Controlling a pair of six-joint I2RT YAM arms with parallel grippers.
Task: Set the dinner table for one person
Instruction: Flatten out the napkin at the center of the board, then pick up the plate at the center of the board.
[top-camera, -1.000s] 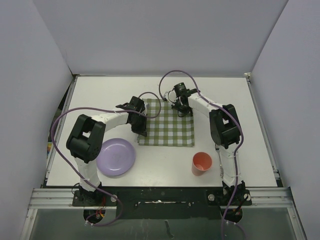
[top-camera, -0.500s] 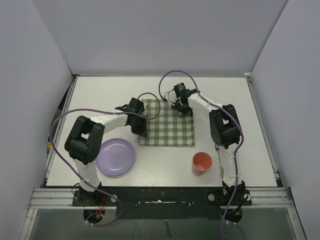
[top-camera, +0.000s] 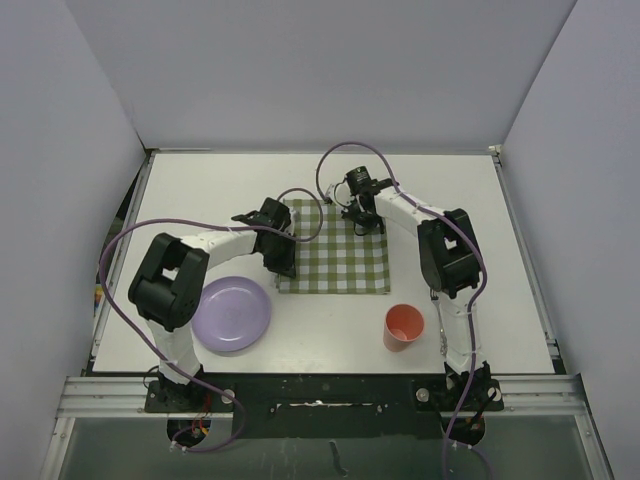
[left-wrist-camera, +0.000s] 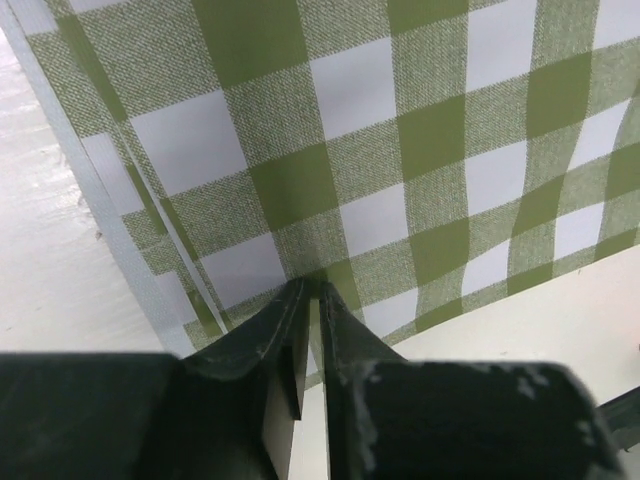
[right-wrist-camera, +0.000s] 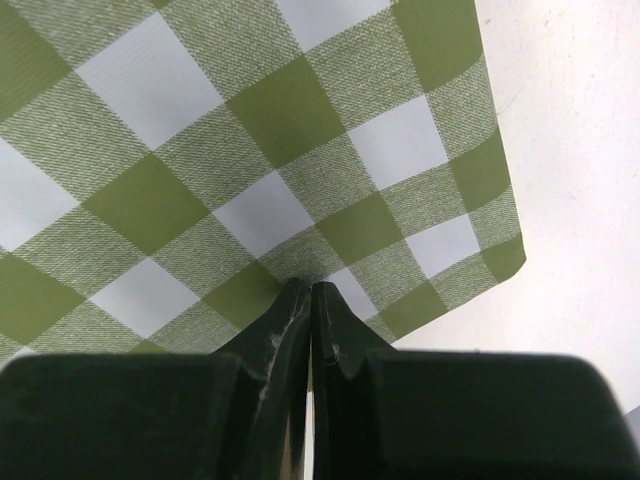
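White table (top-camera: 200, 180) fills the workspace. It carries a green-and-white checked cloth (top-camera: 335, 255) at its centre, lying mostly flat.

The left gripper (left-wrist-camera: 312, 285) is down on the cloth's left edge, close to the near-left corner. Its fingers are pinched nearly together with only a thin slit between them, and they are opening, with the tips still at the fabric, so it is letting go of the cloth. In the left wrist view the edge beside it shows folded layers, with bare table to the left and at the lower right.

The right gripper (right-wrist-camera: 310, 288) is on the far part of the cloth, near the far-right corner. Its fingers are pressed together and nip the fabric at the tips. In the right wrist view the cloth corner lies to the right, with white table beyond it.

Purple plate (top-camera: 232, 312) sits on the table near-left of the cloth, close to it but apart, just beside the left arm. Orange cup (top-camera: 404, 326) stands upright near-right of the cloth, apart from it, next to the right arm.
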